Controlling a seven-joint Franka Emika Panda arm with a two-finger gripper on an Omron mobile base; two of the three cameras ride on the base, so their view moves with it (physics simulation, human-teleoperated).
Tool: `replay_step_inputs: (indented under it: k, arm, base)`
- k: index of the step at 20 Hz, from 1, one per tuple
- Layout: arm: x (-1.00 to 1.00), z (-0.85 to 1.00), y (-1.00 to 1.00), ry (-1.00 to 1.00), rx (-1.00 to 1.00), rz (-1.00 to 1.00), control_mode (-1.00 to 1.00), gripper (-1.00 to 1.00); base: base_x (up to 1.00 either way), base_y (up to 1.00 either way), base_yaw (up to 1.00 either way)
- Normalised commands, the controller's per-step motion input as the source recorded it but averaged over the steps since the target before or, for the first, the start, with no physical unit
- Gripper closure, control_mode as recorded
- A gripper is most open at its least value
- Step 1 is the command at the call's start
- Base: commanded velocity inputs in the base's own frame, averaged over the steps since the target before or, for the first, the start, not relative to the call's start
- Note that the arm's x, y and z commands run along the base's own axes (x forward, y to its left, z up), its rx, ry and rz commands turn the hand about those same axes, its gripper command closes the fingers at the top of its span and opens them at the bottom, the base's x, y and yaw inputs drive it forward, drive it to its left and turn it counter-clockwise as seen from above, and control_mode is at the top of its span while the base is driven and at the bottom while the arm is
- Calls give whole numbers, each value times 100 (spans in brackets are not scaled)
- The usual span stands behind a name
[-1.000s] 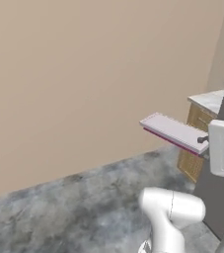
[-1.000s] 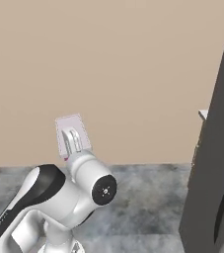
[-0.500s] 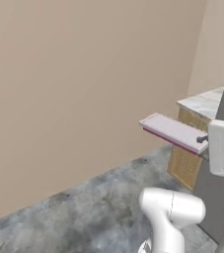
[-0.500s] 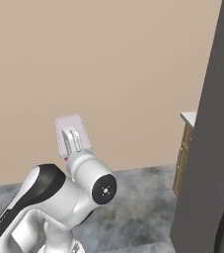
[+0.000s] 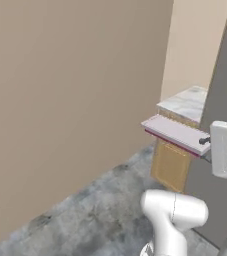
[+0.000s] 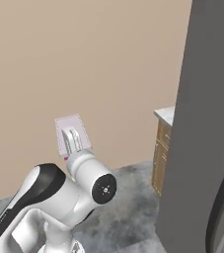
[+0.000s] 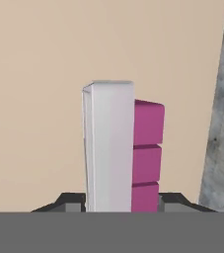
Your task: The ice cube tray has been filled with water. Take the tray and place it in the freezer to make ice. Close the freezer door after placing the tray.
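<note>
Pink ice cube tray (image 5: pixel 174 133) juts from clamped gripper (image 5: pixel 205 142).

The tray (image 5: pixel 174 133) is a thin, long rectangle with a pale lilac top and a darker magenta rim. It is held off the floor, roughly level, clamped at one short end by the end effector (image 5: pixel 205 141), and it reaches straight out ahead of the end effector toward the beige wall. From the right base camera its pale top (image 6: pixel 72 134) shows just beyond the end effector. In the hand camera the tray (image 7: pixel 114 148) runs away edge-on, with magenta compartments along one side. The freezer (image 6: pixel 202 133) stands as a tall grey slab to the right of the end effector, well apart from the tray.
</note>
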Motion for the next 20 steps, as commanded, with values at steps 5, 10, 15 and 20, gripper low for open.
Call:
replay_step_inputs:
  k: [5, 10, 15, 20]
  arm:
    - [0, 0, 0, 0, 0, 0, 100, 100]
    - [0, 0, 0, 0, 0, 0, 100, 100]
    - [0, 0, 0, 0, 0, 0, 100, 100]
    - [0, 0, 0, 0, 0, 0, 100, 100]
  base:
    - [49, 0, -41]
    - [39, 0, -41]
    - [21, -2, -40]
    - [10, -10, -42]
